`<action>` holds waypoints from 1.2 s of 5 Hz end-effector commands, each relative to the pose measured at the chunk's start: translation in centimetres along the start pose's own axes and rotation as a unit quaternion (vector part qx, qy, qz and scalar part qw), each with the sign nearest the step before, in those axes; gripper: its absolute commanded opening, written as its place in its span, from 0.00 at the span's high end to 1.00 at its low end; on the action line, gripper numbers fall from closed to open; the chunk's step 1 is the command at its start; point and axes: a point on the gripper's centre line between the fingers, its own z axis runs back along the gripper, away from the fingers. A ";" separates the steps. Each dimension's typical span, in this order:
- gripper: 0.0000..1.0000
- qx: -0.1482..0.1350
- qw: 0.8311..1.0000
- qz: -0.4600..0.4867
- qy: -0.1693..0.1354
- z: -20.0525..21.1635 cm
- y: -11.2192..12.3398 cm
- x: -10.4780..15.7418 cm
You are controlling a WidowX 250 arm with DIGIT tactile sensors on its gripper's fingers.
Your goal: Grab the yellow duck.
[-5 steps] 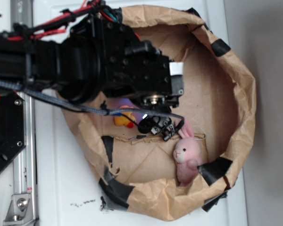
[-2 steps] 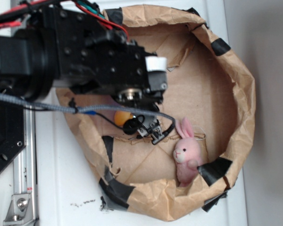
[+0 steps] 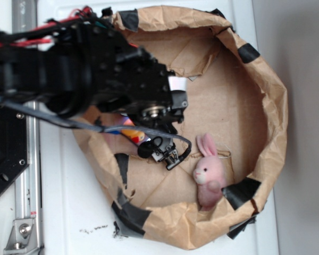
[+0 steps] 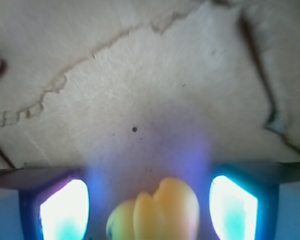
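Note:
The yellow duck (image 4: 155, 210) sits low in the wrist view, a blurred rounded yellow-orange shape between the two glowing fingers (image 4: 65, 212). My gripper (image 4: 149, 207) is open, with a gap between the duck and each finger. In the exterior view only a small yellow-orange patch of the duck (image 3: 132, 134) shows under the black arm (image 3: 122, 79). The arm hides the fingers there. The duck lies on the brown paper floor at the left side of the paper basin (image 3: 276, 106).
A pink plush bunny (image 3: 206, 172) lies at the basin's lower right, to the right of the arm. The crumpled paper walls carry black tape patches (image 3: 243, 191). A metal rail (image 3: 26, 212) and a black plate (image 3: 5, 154) stand at the left on the white table.
The arm has moved only a little, and a small patch of the duck still shows from outside. The bunny lies almost where it was.

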 end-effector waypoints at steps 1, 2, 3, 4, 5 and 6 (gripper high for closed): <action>1.00 -0.003 1.000 -0.025 0.007 -0.1 -0.3 -1.8; 1.00 -0.003 1.000 -0.023 0.003 0.2 -0.1 -2.1; 1.00 -0.004 1.000 -0.025 -0.002 0.6 -0.1 -2.3; 1.00 -0.003 1.000 -0.021 -0.006 0.7 0.0 -2.4; 1.00 0.004 1.000 -0.019 -0.022 1.7 0.2 -2.0; 1.00 0.003 0.994 -0.027 -0.102 6.8 0.8 0.1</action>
